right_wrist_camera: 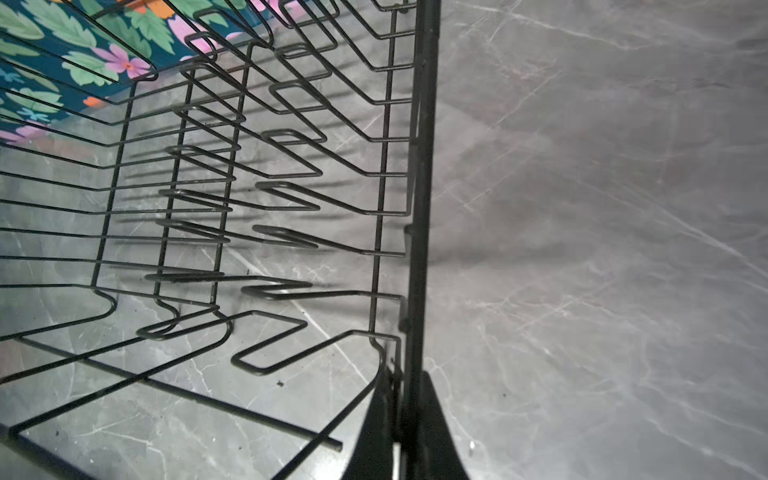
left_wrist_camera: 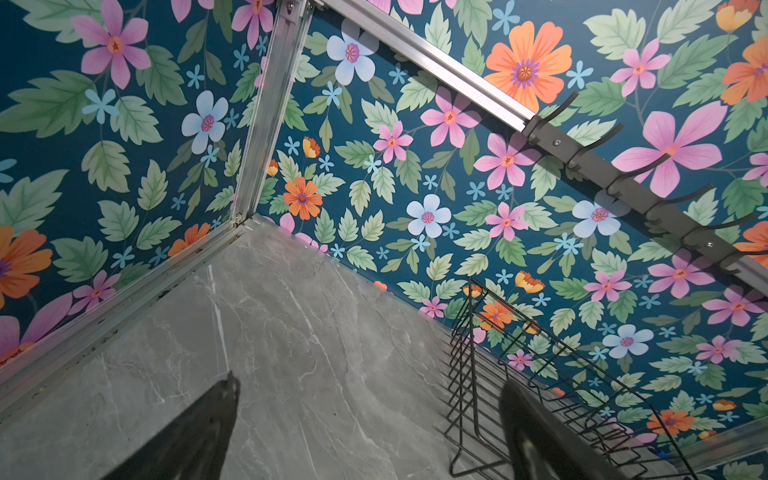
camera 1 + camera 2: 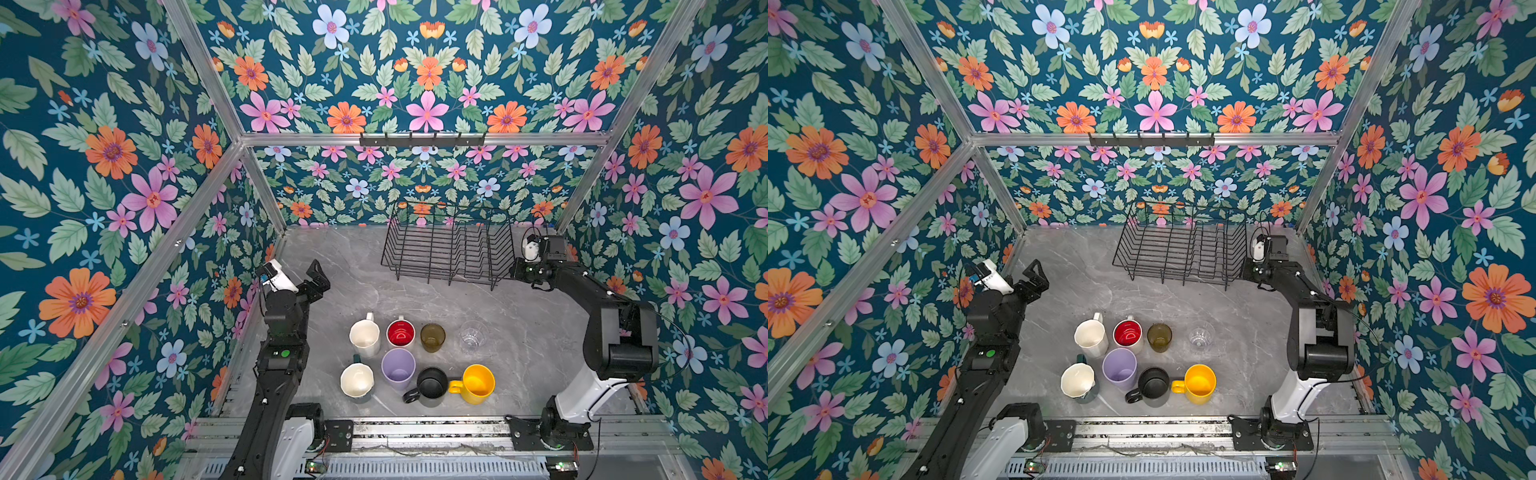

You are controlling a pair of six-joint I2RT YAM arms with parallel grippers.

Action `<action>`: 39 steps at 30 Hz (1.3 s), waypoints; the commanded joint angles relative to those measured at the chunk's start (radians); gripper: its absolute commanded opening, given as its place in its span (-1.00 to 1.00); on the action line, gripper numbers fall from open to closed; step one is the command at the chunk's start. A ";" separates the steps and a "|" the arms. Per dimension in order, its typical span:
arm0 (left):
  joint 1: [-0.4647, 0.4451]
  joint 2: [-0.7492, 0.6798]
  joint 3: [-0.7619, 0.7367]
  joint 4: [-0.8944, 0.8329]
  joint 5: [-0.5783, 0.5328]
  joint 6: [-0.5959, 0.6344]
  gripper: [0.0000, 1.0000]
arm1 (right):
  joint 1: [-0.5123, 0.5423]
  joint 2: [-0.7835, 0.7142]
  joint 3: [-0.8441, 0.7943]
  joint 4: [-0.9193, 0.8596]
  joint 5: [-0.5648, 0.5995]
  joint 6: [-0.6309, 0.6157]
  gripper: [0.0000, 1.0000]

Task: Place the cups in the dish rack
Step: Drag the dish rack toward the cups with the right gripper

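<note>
Several cups stand in two rows near the table's front: cream mug (image 3: 365,336), red-inside mug (image 3: 400,332), amber glass (image 3: 432,336), clear glass (image 3: 473,334), green mug (image 3: 356,380), lilac tumbler (image 3: 398,368), black mug (image 3: 431,384) and yellow mug (image 3: 478,383). The black wire dish rack (image 3: 449,245) sits at the back with nothing in it. My right gripper (image 1: 405,382) is shut on the rack's right rim wire (image 1: 420,166); in a top view it (image 3: 1244,270) meets the rack's right edge. My left gripper (image 3: 319,279) hangs open left of the rack (image 2: 472,374), with only bare table between its fingers (image 2: 230,386).
A black hook rail (image 3: 422,140) runs along the back wall's crossbar, above the rack. Floral walls with aluminium posts close in the grey marble table (image 3: 415,299) on three sides. A metal rail (image 3: 415,428) carrying both arm bases lines the front edge.
</note>
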 commanded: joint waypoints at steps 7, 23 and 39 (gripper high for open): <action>0.002 0.019 0.025 0.001 -0.006 -0.013 0.99 | 0.055 -0.041 -0.055 0.046 -0.120 -0.150 -1.00; 0.001 0.025 0.059 -0.077 -0.002 -0.009 0.99 | 0.132 -0.057 -0.112 0.127 -0.032 0.149 -1.00; 0.002 0.048 0.081 -0.143 0.048 -0.030 0.99 | 0.141 -0.127 -0.183 0.115 0.009 0.212 -1.00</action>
